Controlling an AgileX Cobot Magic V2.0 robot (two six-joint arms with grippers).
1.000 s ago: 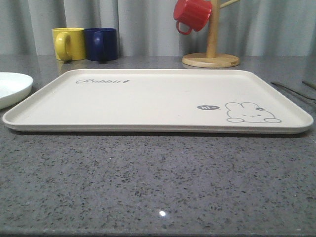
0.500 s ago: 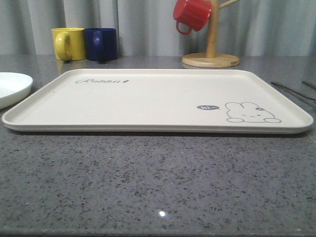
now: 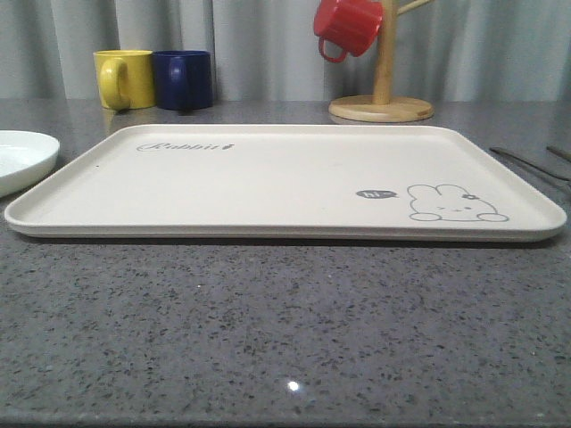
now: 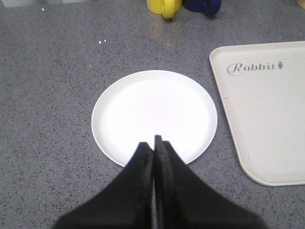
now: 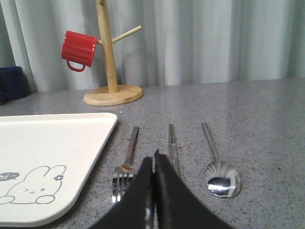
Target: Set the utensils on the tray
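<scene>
The cream tray [image 3: 268, 178] with the rabbit drawing lies flat in the middle of the grey table, with nothing on it. To its right the utensils lie side by side on the table: a fork [image 5: 126, 160] nearest the tray [image 5: 47, 138], the chopsticks [image 5: 172, 143], then a spoon [image 5: 221, 176]. In the front view they show as thin lines [image 3: 526, 162] at the right edge. My right gripper [image 5: 154, 155] is shut, hovering over the near end of the chopsticks between fork and spoon. My left gripper [image 4: 153, 140] is shut and holds nothing, above a round white plate [image 4: 152, 109] left of the tray [image 4: 267, 119].
The white plate [image 3: 18, 156] sits on the table, left of the tray. A yellow mug [image 3: 125, 78] and a blue mug [image 3: 183, 78] stand at the back left. A wooden mug tree [image 3: 382, 98] carrying a red mug [image 3: 348, 27] stands behind the tray's right end.
</scene>
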